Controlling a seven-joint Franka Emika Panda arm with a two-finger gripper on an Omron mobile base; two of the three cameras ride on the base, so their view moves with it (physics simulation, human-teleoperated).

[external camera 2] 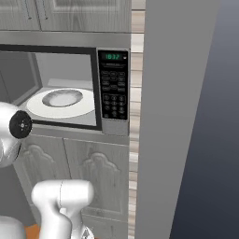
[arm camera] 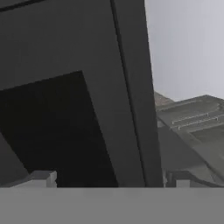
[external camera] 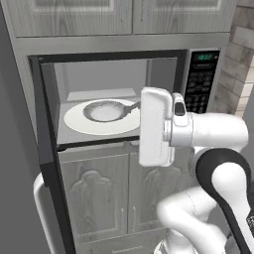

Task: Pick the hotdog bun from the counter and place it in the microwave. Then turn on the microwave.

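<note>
Now the microwave stands open, and the bun is not yet inside.

Largest first: the microwave [external camera: 119, 94] sits built into grey cabinets, its door [external camera: 49, 163] swung out to the left so the cavity is free to load; the white handle [external camera: 42, 208] shows low on the door's edge. The arm [external camera: 218, 144] is raised in front of the opening, probably pulled back from the door. Inside, the white turntable [external camera: 101, 119] carries a shallow bowl-like dish and no roll. The keypad [external camera 2: 114, 88], with its green display lit, waits on the right for the start step. The hand [arm camera: 111, 181] looks close along the dark door panel, its fingertips [arm camera: 43, 178] spread wide with nothing between them. A sliver of orange [external camera 2: 32, 231] at the bottom of the right base view may be the bun; I cannot tell.
</note>
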